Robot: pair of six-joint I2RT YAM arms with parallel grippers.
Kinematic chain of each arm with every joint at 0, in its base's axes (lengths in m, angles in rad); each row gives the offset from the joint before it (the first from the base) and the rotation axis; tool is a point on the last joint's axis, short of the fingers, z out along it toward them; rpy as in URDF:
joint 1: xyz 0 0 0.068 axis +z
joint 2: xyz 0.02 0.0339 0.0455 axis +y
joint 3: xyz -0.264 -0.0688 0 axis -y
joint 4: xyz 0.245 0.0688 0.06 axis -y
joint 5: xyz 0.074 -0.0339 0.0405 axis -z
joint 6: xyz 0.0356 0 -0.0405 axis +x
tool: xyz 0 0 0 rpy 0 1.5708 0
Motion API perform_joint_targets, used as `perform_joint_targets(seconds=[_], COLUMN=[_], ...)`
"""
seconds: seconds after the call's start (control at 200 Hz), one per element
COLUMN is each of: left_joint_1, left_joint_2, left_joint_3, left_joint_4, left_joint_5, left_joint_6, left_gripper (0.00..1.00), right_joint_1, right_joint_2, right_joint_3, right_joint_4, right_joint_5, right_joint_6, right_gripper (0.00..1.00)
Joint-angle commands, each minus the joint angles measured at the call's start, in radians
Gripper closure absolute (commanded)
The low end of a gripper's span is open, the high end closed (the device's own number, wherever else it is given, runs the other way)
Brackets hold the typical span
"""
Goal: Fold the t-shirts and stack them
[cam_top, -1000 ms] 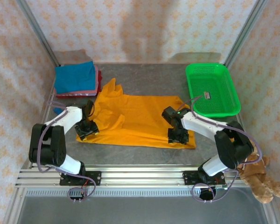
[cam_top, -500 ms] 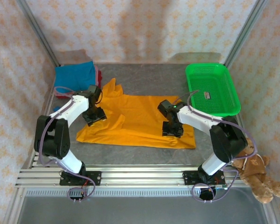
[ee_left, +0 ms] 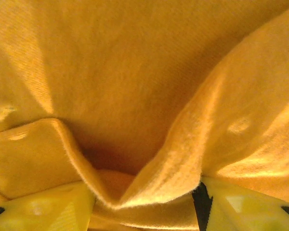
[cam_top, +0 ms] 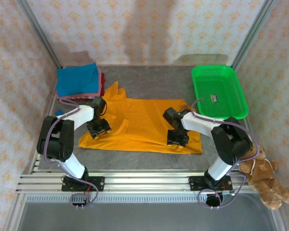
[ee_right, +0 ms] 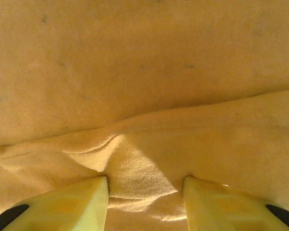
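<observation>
A bright orange t-shirt (cam_top: 144, 125) lies spread flat in the middle of the table. My left gripper (cam_top: 100, 129) is down on its left part, near a raised wrinkle. In the left wrist view the left gripper (ee_left: 144, 197) is open, with a bunched fold of the orange t-shirt (ee_left: 135, 86) standing between its yellow fingers (ee_left: 43, 207). My right gripper (cam_top: 177, 139) rests on the shirt's right part. Close up, the right gripper (ee_right: 145, 185) is open and pressed onto the flat orange t-shirt (ee_right: 144, 72). A folded blue t-shirt (cam_top: 76, 81) tops a stack at the back left, with red and pink cloth (cam_top: 100, 85) under it.
A green mesh basket (cam_top: 231, 113) stands at the back right with a small label (cam_top: 214, 98) inside. A brown teddy bear (cam_top: 267, 180) sits off the table's front right corner. Metal rails (cam_top: 144, 182) run along the front edge.
The left gripper swung from the shirt's front left edge toward the back, then came down further right on the cloth. The right gripper shifted a little to the left.
</observation>
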Motion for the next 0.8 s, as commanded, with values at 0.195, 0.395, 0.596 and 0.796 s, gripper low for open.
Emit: perform_joint_targets(seconds=[0.195,0.395,0.596,0.796], left_joint_1=[-0.006,-0.015,-0.014,-0.015], left_joint_2=[-0.094,-0.212,-0.222,-0.034], left_joint_3=[-0.166,-0.104,0.117,0.419], left_joint_4=[-0.013,-0.115,-0.234,-0.283], left_joint_5=[-0.024,-0.045,-0.088,-0.105], left_joint_6=[-0.062,-0.056,-0.006,0.078], left_gripper=[0.42,0.42,0.43,0.45], right_joint_1=[0.001,0.001,-0.012,-0.078], right_joint_2=[-0.066,-0.157,-0.195,-0.165], right_joint_3=[-0.091,-0.03,0.103,0.192], right_joint_4=[-0.056,-0.12,-0.189,-0.198], right_joint_5=[-0.029,-0.02,0.024,0.036], right_joint_6=[0.008,-0.004,-0.007,-0.052], right_gripper=[0.55,0.55,0.54,0.54])
